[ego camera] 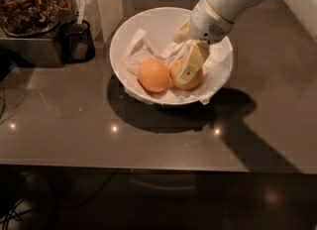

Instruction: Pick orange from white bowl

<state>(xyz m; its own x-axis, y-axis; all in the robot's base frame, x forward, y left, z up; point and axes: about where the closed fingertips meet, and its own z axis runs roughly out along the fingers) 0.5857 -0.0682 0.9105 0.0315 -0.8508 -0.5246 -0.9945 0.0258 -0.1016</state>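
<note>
Grasp step. My hand [189,65] is down inside the white bowl [124,30], pressed over the orange [195,81] directly beneath it. The redder fruit [154,75] lies just beside. The hand is open. Next, in my judgement: close the fingers on the orange, then lift straight up, clear of the paper [136,50].

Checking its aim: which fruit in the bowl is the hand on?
The paler, yellow-orange orange on the right: the hand covers its front, inside the white bowl. The deeper reddish-orange fruit beside it is untouched.
</note>
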